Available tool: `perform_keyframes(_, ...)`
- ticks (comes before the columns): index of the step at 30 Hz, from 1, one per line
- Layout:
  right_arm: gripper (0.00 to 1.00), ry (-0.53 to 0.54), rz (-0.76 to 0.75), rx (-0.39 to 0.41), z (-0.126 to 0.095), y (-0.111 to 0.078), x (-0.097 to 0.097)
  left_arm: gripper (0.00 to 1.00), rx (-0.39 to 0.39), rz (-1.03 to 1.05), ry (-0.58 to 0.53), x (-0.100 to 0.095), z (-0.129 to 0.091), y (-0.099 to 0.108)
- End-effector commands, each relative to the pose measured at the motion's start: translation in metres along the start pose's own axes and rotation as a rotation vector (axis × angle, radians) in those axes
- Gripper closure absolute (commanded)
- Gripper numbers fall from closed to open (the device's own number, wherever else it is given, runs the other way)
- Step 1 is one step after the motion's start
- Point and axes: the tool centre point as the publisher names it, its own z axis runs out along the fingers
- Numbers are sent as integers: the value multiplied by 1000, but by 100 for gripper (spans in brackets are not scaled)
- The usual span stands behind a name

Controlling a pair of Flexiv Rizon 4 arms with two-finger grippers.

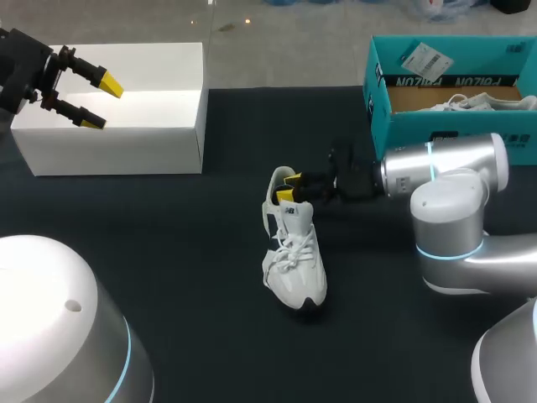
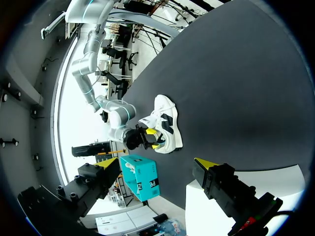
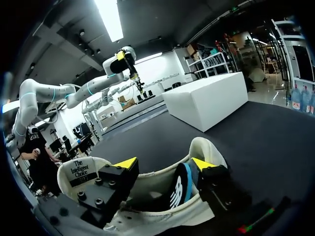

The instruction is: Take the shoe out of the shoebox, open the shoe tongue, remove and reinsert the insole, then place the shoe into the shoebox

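Our right hand (image 1: 289, 186) sits spread inside the shoe (image 1: 294, 260) in the middle of the counter (image 1: 168, 252) (seemingly gripping nothing); our left hand (image 1: 101, 102) gapes wide.

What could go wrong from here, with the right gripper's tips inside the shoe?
The shoe stands unheld on the table, the left gripper far off over the white box, so a pull by the right gripper may drag or tip it. Its arm, close to the teal shoebox, could nudge it.

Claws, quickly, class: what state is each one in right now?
Left claw: open, empty.
Right claw: open, tips at the shoe opening.
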Motion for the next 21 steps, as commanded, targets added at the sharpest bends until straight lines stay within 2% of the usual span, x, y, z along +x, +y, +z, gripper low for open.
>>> perform_keyframes(1,0,-11,-1,9,-1,6,8,0,0,0,4,-1,0,0)
perform_keyframes(10,0,-13,-36,-13,-8,24,17,0,0,0,4,-1,0,0)
perform_keyframes(13,0,-41,-36,-27,-12,29,18,0,0,0,4,-1,0,0)
perform_keyframes(14,4,-67,-31,-31,-14,32,17,0,0,0,4,-1,0,0)
perform_keyframes(16,55,-128,6,-33,-16,37,15,0,0,0,4,-1,0,0)
perform_keyframes(18,75,-177,25,-3,-17,42,13,0,0,0,4,-1,0,0)
perform_keyframes(19,100,-198,24,10,-17,44,12,0,0,0,4,-1,0,0)
perform_keyframes(21,100,-243,11,52,-17,49,9,0,0,0,4,-1,0,0)
